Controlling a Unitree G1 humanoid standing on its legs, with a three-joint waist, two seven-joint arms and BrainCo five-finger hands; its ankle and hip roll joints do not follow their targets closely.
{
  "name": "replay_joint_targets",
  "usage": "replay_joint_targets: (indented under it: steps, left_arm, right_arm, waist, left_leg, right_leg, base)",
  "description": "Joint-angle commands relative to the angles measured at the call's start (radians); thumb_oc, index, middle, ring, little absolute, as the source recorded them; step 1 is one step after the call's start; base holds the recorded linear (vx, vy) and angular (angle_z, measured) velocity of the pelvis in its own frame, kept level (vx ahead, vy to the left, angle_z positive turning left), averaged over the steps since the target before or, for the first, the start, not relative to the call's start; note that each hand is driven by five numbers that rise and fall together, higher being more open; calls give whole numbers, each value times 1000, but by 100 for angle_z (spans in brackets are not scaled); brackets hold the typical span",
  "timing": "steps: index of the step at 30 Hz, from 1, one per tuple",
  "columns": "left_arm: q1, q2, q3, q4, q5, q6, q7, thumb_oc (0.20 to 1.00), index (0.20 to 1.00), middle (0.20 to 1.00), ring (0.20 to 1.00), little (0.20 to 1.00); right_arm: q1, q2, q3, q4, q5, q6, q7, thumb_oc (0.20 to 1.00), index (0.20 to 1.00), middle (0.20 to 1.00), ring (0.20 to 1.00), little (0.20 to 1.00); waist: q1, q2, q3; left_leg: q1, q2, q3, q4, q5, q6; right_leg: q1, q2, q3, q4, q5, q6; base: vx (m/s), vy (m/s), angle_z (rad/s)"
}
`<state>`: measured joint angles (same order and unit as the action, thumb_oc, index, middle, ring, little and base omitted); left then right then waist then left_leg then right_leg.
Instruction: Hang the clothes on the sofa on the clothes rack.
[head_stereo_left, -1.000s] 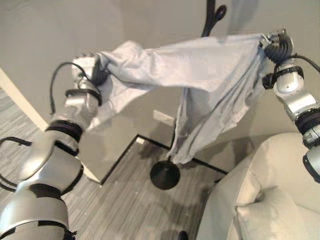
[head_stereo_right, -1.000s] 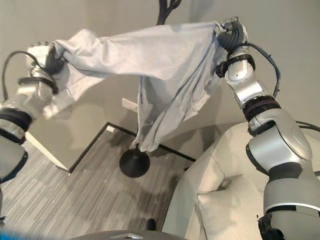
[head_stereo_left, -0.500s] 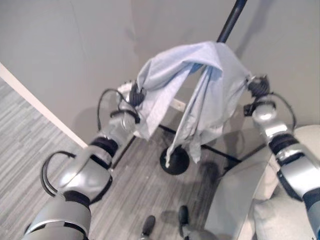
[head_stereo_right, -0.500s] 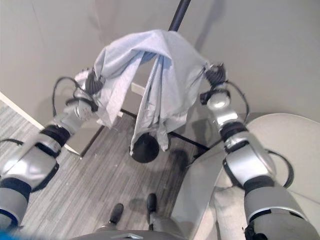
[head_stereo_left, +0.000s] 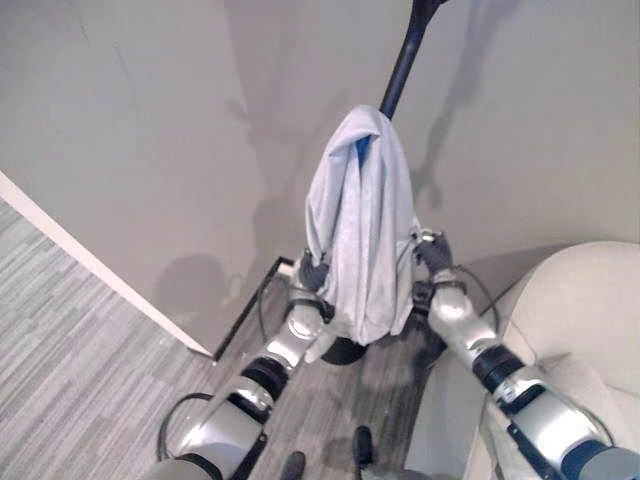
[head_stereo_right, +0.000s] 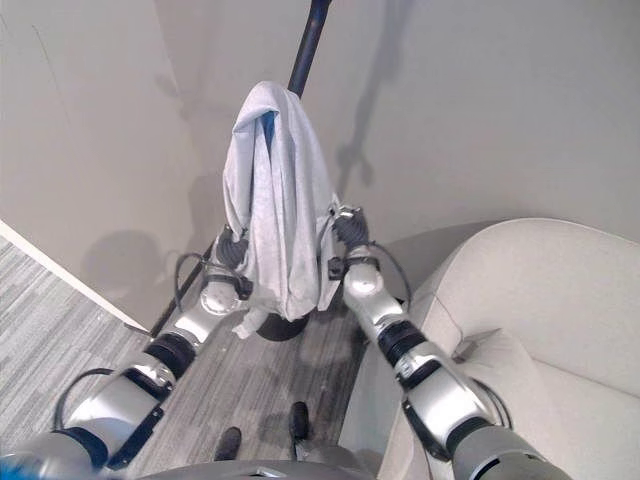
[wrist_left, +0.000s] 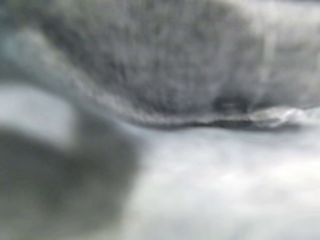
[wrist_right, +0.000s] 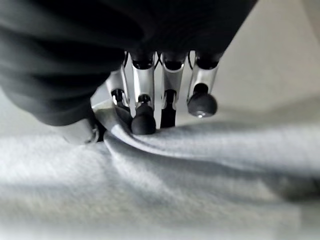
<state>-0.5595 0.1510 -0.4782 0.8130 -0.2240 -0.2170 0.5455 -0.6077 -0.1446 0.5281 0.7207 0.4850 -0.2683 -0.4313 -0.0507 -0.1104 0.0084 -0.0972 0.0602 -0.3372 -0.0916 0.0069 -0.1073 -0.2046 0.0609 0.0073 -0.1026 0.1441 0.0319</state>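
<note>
A light grey shirt (head_stereo_left: 360, 230) hangs draped over a hook of the black clothes rack (head_stereo_left: 404, 55), falling in long folds down the pole. My left hand (head_stereo_left: 310, 272) is against the shirt's lower left edge, and its wrist view has the grey cloth (wrist_left: 200, 190) pressed close. On the shirt's lower right side is my right hand (head_stereo_left: 432, 252); its fingers (wrist_right: 144, 117) are curled onto a fold of the shirt (wrist_right: 200, 165) and pinch it.
The rack's round black base (head_stereo_right: 285, 327) stands on the striped grey carpet close to the grey wall. A pale sofa (head_stereo_right: 540, 300) fills the right side, its arm near my right forearm. A white wall edge (head_stereo_left: 90, 265) runs diagonally at left.
The camera has shifted. The shirt, stretched wide between both raised hands a second ago, now hangs bunched from the rack. Both hands have come down and closer together at its lower edges.
</note>
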Motion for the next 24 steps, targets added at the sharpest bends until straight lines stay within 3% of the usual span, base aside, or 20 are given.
replay_joint_targets:
  steps: [1,6,9,12,15,17,20,24]
  left_arm:
    - [-10,-77,-48,73,-277,-58,-156,1000,1000,1000,1000,1000]
    - [66,-80,-39,81,-354,-40,-220,1000,1000,1000,1000,1000]
    - [134,-68,58,92,-440,-38,-226,1000,1000,1000,1000,1000]
    - [160,-64,91,111,-450,-34,-228,1000,1000,1000,1000,1000]
    - [228,-41,205,155,-497,-42,-229,1000,1000,1000,1000,1000]
    - [241,-37,219,151,-504,-45,-227,1000,1000,1000,1000,1000]
    - [289,-18,276,125,-520,-57,-224,1000,1000,1000,1000,1000]
    - [410,31,386,111,-552,-83,-247,1000,1000,1000,1000,1000]
  right_arm:
    - [38,63,-12,81,118,-18,44,1000,1000,1000,1000,1000]
    - [80,75,-16,109,154,-2,70,1000,1000,1000,1000,1000]
    - [126,46,-72,102,181,5,80,1000,1000,1000,1000,1000]
    - [147,34,-98,102,195,0,87,1000,1000,1000,1000,1000]
    - [206,-9,-166,59,198,-14,83,1000,1000,1000,1000,1000]
    - [219,-18,-177,41,196,-17,80,1000,1000,1000,1000,1000]
    - [267,-44,-228,-38,205,-40,80,1000,1000,1000,1000,1000]
    - [358,-48,-361,-151,304,-122,113,1000,1000,1000,1000,1000]
  waist:
    - [27,19,-22]
    - [30,32,-41]
    - [35,41,-62]
    - [37,45,-70]
    - [41,57,-94]
    - [41,60,-97]
    - [41,65,-105]
    - [46,74,-107]
  left_leg:
    - [136,-2,-19,4,-65,24]
    - [156,6,-14,4,-70,23]
    - [173,13,-8,4,-74,21]
    - [180,16,-5,4,-78,21]
    - [195,18,12,4,-90,20]
    - [198,18,14,4,-92,21]
    - [203,18,20,4,-93,22]
    - [213,24,28,4,-90,23]
  right_leg:
    - [0,-10,-1,15,-51,57]
    - [18,-7,5,15,-57,54]
    - [37,-6,10,15,-64,53]
    - [47,-6,12,15,-68,52]
    - [67,-6,13,15,-75,50]
    - [70,-6,12,15,-76,49]
    - [79,-6,10,15,-79,49]
    - [93,-4,7,15,-85,49]
  base:
    - [0,0,0]
    - [21,1,-3]
    - [37,3,0]
    - [0,0,0]
    - [13,4,0]
    - [10,-1,-5]
    - [16,-5,-12]
    - [0,0,0]
